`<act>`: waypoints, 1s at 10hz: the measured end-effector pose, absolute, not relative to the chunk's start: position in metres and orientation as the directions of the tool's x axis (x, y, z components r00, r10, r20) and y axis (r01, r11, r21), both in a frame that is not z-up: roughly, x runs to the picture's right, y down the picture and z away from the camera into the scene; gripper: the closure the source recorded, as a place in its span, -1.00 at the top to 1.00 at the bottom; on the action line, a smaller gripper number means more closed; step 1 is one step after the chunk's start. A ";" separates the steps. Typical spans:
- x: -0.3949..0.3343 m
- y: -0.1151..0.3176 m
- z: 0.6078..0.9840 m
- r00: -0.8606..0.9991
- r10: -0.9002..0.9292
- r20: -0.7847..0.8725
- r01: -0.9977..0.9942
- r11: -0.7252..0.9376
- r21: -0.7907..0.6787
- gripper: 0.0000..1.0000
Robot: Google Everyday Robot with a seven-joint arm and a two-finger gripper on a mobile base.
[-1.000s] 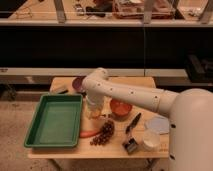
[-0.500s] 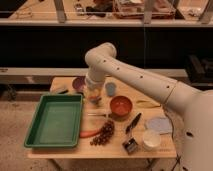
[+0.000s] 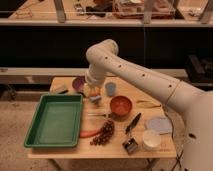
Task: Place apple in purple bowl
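Note:
The apple point(image 3: 91, 91), yellow with a reddish blush, hangs well above the table with my gripper point(image 3: 93, 94) shut on it. The gripper points down from the white arm point(image 3: 135, 72), which reaches in from the right. Just left of and behind the gripper sits the purple bowl point(image 3: 78, 84), its right side hidden by the wrist. The apple hangs beside the bowl's right rim, not inside it.
A green tray point(image 3: 54, 120) fills the table's left half. A grey-blue cup point(image 3: 110, 88) and an orange bowl point(image 3: 120, 106) stand right of the gripper. A carrot point(image 3: 90, 133), dark grapes point(image 3: 103, 134), a black utensil point(image 3: 133, 122) and a white cup point(image 3: 151, 139) lie nearer the front.
The arm has lifted mostly straight up, carrying the apple with it.

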State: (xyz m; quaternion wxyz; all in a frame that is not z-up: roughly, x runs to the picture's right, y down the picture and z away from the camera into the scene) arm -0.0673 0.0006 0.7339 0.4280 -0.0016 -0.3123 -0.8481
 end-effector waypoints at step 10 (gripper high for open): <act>-0.110 -0.111 0.849 -0.543 -0.822 -0.172 0.667 -0.547 0.507 -1.00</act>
